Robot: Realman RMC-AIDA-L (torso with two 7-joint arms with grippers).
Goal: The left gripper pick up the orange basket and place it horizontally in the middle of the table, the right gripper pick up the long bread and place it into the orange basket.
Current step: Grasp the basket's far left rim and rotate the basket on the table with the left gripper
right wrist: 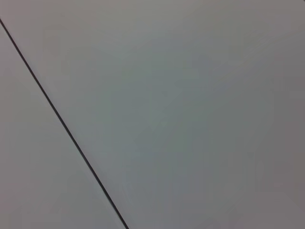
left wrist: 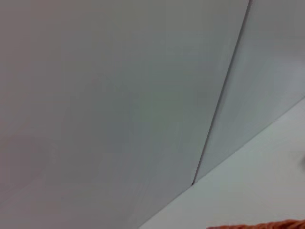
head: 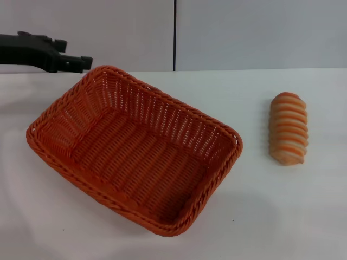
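The orange basket (head: 135, 157) sits on the white table (head: 282, 216), left of centre and skewed, its long side running diagonally rather than level across the table, and nothing lies inside it. Off to its right, well apart, the long bread (head: 289, 128) lies on the bare tabletop with its striped ridges up. The left gripper (head: 81, 63) hangs at the far left, just beyond the basket's back corner and above the table edge, not touching the rim; from where I stand I cannot tell how wide its jaws are, and it has nothing in them. The right gripper is nowhere to be seen, and its wrist view shows only wall. What worries me is the grab: the braided rim is thick and the sides slope, so a pinch on that far corner could slip, or the basket could swing and drag as it turns. If it swings wide it might nudge the bread, or end up still crooked rather than lying level in the middle.
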